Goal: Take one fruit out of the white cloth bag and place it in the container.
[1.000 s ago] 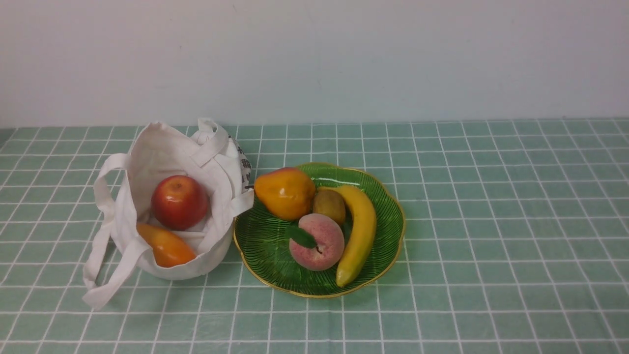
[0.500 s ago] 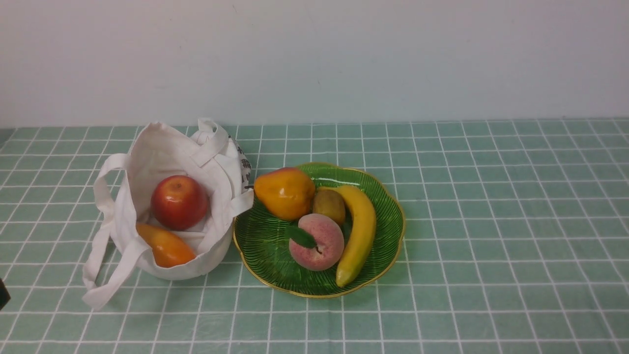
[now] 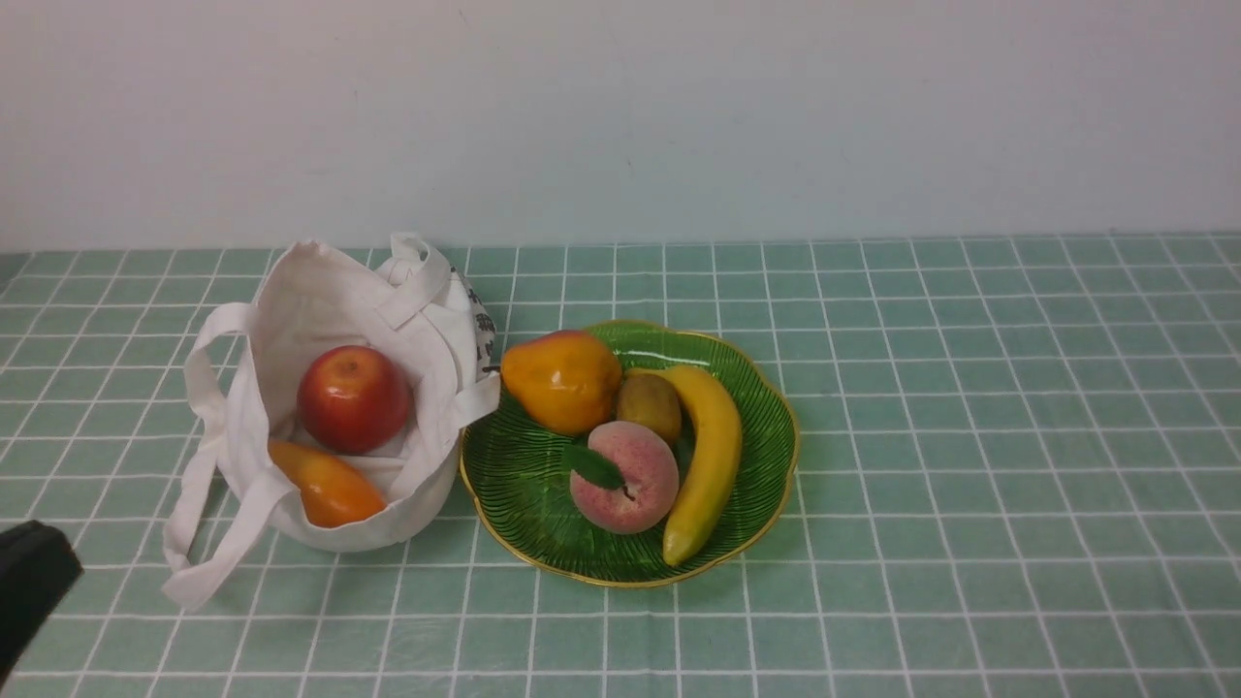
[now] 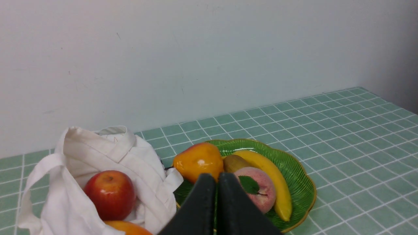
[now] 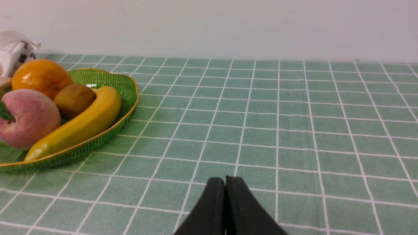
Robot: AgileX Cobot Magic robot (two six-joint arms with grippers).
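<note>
Fruit for transfer: red apple (image 3: 354, 399) or elongated orange fruit (image 3: 328, 485), both inside the white cloth bag (image 3: 422, 475), choice not settled by the pictures. Left gripper (image 4: 217, 178) closed together with nothing between the fingertips; right gripper (image 5: 225, 179) likewise closed and empty, above the table (image 5: 277, 147). Step in hand (by judgement): approach of the left gripper to the mouth of the bag. For good execution: spread the fingers before entry, descend through the mouth clear of the strap handles (image 3: 206, 514), straddle the chosen fruit near its widest part, and close gently without pinching cloth. Then lift past the bag's rim before any sideways travel, and lower into a bare part of the green glass plate (image 3: 528, 528), preferably beside the peach (image 3: 635, 499). Likely hazards: snagged strap, bag dragged against the plate, rolling on release.

Appearance: apple round, glossy, deep red, with a bright highlight, probably slippery; orange fruit tapered, smooth, lying lower in the bag, just beside the apple and partly behind the cloth edge. Already on the plate: brown kiwi (image 3: 650, 407), yellow-orange pear-shaped fruit (image 3: 564, 381) and banana (image 3: 708, 465).
</note>
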